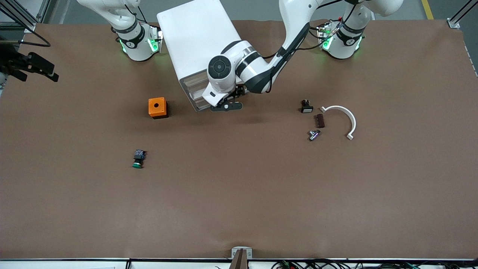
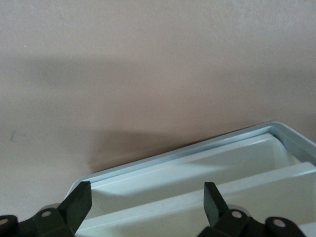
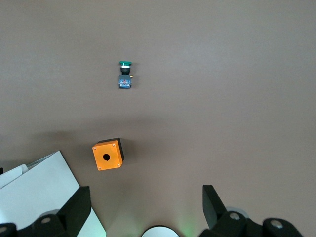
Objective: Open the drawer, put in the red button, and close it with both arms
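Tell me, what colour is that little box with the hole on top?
Orange, with a black base. The box shows best in the right wrist view, beside the white drawer unit.

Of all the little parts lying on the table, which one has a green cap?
The green button, lying alone nearest the front camera, toward the right arm's end. The orange box has a hole instead of a cap.

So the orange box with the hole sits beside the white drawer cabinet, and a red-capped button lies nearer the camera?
Not quite: that button has a green cap, as the front view shows. The orange box does sit beside the white drawer cabinet.
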